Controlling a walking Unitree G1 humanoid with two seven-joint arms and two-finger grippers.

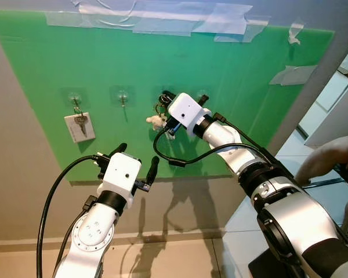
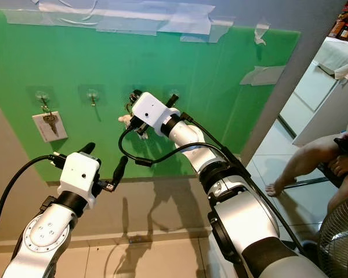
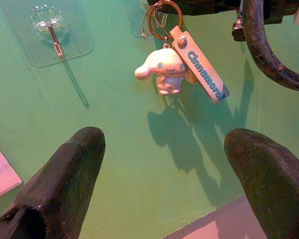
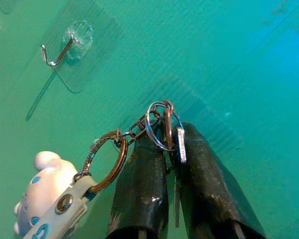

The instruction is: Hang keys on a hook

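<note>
Green board [image 1: 232, 87] taped to the wall, a row of clear adhesive hooks across it. Right gripper [image 4: 170, 149] raised against the board, fingers clenched on the keys [image 4: 165, 130]: the ring cluster sits pinched at the fingertips, right up against the green surface. From the ring hang a larger brass loop, a white figure charm [image 3: 162, 69] and a pale strap tag [image 3: 199, 62] lettered "Cinnamoroll", both dangling below the gripper and clear of the board's lower edge. An empty hook [image 4: 65, 47] stands near the keys, apart from them; whether the ring has caught on any hook cannot be told. Farther along the row on the robot's left, another hook carries a key with a white card [image 1: 79, 126]. Left gripper [image 1: 136, 165] held low before the board, fingers spread wide, grasping nothing. A person's bare leg [image 2: 304, 165] at the right edge, over the tiled floor.
</note>
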